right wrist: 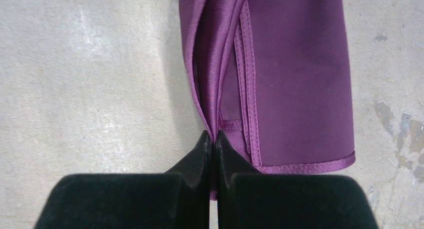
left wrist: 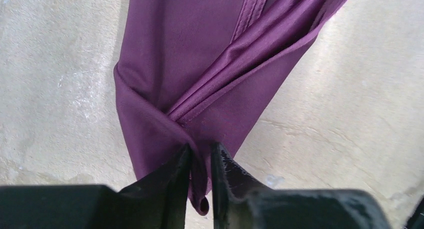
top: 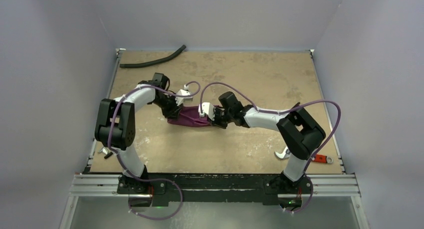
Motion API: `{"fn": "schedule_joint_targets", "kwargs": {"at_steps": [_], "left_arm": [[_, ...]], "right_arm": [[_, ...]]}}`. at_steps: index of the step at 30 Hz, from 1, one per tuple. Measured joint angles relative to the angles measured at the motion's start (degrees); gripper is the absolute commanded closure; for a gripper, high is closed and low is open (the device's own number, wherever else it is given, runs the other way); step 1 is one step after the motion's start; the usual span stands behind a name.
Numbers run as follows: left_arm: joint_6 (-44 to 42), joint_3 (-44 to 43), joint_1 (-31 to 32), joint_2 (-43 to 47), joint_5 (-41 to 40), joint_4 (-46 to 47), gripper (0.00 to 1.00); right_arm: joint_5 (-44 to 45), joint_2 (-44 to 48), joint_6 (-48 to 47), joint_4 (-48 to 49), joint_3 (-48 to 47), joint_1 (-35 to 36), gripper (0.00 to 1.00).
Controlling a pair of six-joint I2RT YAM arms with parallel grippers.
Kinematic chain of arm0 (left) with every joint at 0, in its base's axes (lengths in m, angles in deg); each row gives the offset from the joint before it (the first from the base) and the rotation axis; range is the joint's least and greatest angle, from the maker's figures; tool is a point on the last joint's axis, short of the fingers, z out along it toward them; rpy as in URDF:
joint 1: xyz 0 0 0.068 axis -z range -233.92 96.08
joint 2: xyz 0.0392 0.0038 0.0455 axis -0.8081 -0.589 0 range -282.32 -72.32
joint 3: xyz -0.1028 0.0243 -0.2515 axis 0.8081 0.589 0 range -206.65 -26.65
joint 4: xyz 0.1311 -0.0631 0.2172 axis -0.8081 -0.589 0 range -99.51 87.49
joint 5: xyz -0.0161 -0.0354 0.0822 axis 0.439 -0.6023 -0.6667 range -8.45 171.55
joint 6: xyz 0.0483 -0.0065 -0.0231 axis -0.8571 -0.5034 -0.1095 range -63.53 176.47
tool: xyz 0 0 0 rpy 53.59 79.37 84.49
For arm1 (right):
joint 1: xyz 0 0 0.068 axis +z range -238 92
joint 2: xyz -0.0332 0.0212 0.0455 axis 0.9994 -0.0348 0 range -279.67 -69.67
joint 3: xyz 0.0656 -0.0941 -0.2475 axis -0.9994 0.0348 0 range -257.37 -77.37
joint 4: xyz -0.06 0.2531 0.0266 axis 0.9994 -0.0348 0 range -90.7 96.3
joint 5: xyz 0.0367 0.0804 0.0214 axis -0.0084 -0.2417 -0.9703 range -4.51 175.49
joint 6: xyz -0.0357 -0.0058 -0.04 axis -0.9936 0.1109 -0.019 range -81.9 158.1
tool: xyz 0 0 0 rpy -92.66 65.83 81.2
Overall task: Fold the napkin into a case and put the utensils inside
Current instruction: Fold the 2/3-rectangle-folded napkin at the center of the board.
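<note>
Top external: napkin (top: 189,118), folded narrow, lies mid-counter (top: 250,74) between my arms. Left tool (left wrist: 200,151) pinches bunched fold; right tool (right wrist: 212,138) pressed tight on hem. Cloth looks thin, limp, slick, light; I'd grip stitched corners.

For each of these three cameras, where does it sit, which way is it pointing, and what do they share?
Top external: above and behind the arm bases, looking down over the table; both arms show, left gripper and right gripper at the napkin.
Left wrist: on the left arm, looking down past its fingers, which pinch the napkin.
Right wrist: on the right arm, looking down past its fingers, shut on a folded edge.
Shared: all see the napkin; the wrist views, opposite ends.
</note>
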Motion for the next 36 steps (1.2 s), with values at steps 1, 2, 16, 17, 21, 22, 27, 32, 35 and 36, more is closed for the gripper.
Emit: {"fn": "schedule_joint_targets", "kwargs": {"at_steps": [1,2,16,17,21,22,27,32,35,36], "left_arm": [[0.31,-0.61,-0.11,0.00,0.44,-1.29,0.74],[0.39,-1.49,-0.26,0.00,1.01,-2.78,0.73],[3.37,-7.34,-2.34,0.00,8.37,-9.92,0.73],[4.63,-7.37,-2.40,0.00,8.68,-8.24,0.72],[10.19,-9.42,-2.01,-1.97,10.40,-2.29,0.72],[11.15,-10.54,-1.64,-3.10,10.64,-0.83,0.72],[16.09,-12.61,1.60,-8.28,10.40,6.62,0.73],[18.84,-15.58,3.78,-13.92,9.68,10.29,0.76],[18.91,-16.35,3.78,-15.63,9.70,10.40,0.78],[18.82,-16.35,3.78,-15.85,9.70,10.21,0.78]], "right_arm": [[-0.42,-0.02,0.11,-0.55,-0.48,-0.02,1.00],[-0.90,-0.02,0.20,-1.14,-1.01,-0.13,1.00],[-5.25,-4.20,0.48,-7.30,-6.05,-0.92,1.00],[-5.57,-4.76,0.48,-7.69,-6.45,-0.94,1.00],[-6.47,-6.84,0.68,-9.79,-9.25,-1.25,1.00],[-6.62,-7.26,0.72,-10.16,-9.88,-1.31,1.00],[-7.98,-9.40,1.25,-12.81,-13.00,-1.79,1.00],[-9.05,-10.32,1.84,-14.53,-14.62,-2.36,1.00],[-9.60,-10.32,2.43,-15.23,-14.88,-2.86,1.00],[-10.03,-10.32,2.67,-15.47,-14.93,-3.10,1.00]]}}
